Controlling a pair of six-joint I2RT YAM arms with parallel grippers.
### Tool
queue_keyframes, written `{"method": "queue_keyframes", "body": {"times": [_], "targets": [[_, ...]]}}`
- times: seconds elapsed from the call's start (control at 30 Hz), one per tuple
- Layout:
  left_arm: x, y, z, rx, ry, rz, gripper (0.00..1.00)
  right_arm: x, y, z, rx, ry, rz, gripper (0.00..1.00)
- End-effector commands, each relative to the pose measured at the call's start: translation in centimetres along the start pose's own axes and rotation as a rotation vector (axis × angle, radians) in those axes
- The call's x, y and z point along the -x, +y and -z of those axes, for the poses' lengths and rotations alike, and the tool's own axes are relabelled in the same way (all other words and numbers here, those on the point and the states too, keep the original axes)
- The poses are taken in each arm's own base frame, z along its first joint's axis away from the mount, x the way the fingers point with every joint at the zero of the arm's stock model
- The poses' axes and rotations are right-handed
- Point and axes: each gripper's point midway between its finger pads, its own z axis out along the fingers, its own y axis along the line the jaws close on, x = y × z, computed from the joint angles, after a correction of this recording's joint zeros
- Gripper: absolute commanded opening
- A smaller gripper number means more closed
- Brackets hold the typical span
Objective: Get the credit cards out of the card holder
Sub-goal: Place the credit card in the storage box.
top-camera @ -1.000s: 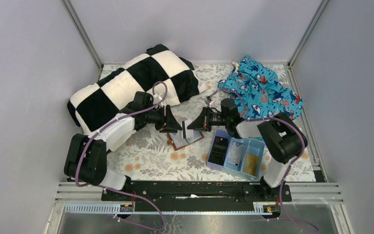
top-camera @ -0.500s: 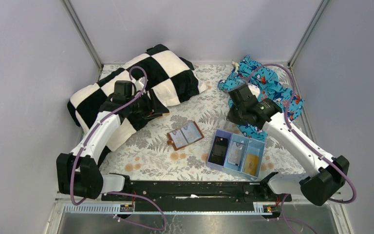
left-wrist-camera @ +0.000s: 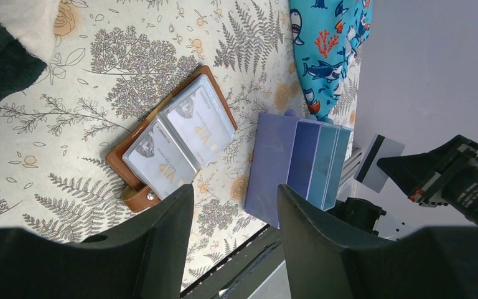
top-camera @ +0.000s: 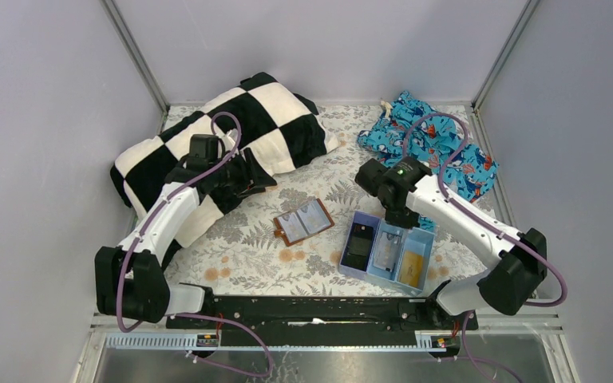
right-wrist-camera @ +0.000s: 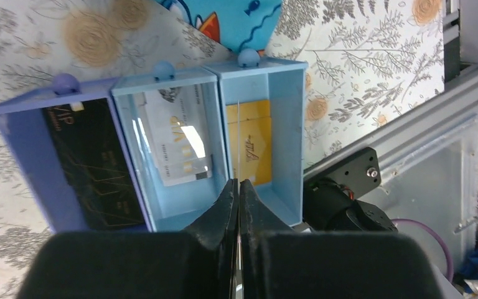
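Mid-table, card holder [top-camera: 304, 221]: lying open and flat on the fern-print tablecloth [top-camera: 239, 255]; brown leather is edging its clear pockets [left-wrist-camera: 171, 134]; pale VIP cards [left-wrist-camera: 199, 121] are showing through both pockets; nothing is touching it
Orange-gold card [right-wrist-camera: 249, 142]: lying flat in the right-hand compartment of the tray
Whitish card [right-wrist-camera: 177, 143]: lying in the middle compartment, slightly askew
Black card [right-wrist-camera: 93, 165]: filling the left-hand compartment
Tray [top-camera: 429, 263]: light blue, three compartments; sitting just right of the card holder, not touching it
Right gripper [right-wrist-camera: 238, 184]: hanging over the tray's far edge [top-camera: 399, 217]; jaws are pressing together; a thin pale line is running out from between the tips, too fine to tell what it is
Left gripper [left-wrist-camera: 234, 193]: hovering by the pillow's near edge [top-camera: 259, 179], beyond and left of the card holder; jaws are standing spread, nothing between them
Checkered pillow [top-camera: 223, 136]: black and white, lying at the far left
Shark-print cloth [top-camera: 435, 148]: bunching at the far right
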Motion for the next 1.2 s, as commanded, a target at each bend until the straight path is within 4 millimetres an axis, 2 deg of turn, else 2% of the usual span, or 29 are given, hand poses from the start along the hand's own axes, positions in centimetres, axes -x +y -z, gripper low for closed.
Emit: {"method": "queue_keyframes", "body": {"times": [0.0, 0.13, 0.23, 0.67, 0.73, 0.8, 0.87, 0.93, 1.07, 1.17], "targets": [[0.6, 0.1, -0.6, -0.013, -0.022, -0.015, 0.56, -1.6, -0.4, -0.8, -0.039, 0.018, 0.01, 0.0], [0.6, 0.4, -0.8, -0.007, -0.015, -0.014, 0.56, -3.1, 1.9, -1.8, 0.033, 0.056, 0.042, 0.0], [0.7, 0.4, -0.6, -0.001, -0.021, -0.022, 0.56, -3.3, 2.5, -2.2, 0.042, 0.059, 0.052, 0.0], [0.3, 1.0, -0.9, 0.007, -0.009, -0.015, 0.56, -5.3, 3.1, -6.1, -0.036, 0.081, 0.063, 0.0], [0.2, 1.1, -0.9, 0.003, -0.008, -0.013, 0.57, -5.6, 3.4, -6.7, -0.033, 0.085, 0.073, 0.09], [0.2, 1.1, -0.9, 0.001, -0.006, -0.013, 0.56, -5.8, 4.1, -7.0, -0.006, 0.091, 0.083, 0.22], [0.2, 1.1, -0.8, 0.001, -0.006, -0.016, 0.56, -5.8, 4.9, -6.8, 0.036, 0.094, 0.089, 0.4], [0.3, 1.0, -0.6, 0.001, -0.012, -0.019, 0.56, -5.4, 5.6, -6.3, 0.089, 0.084, 0.09, 0.5], [0.4, 0.9, -0.4, 0.004, -0.019, -0.029, 0.56, -4.4, 6.9, -4.5, 0.217, 0.055, 0.087, 0.51], [0.8, 0.4, 0.1, 0.006, -0.028, -0.055, 0.57, -2.1, 8.0, -2.3, 0.329, -0.028, 0.084, 0.52]]}}
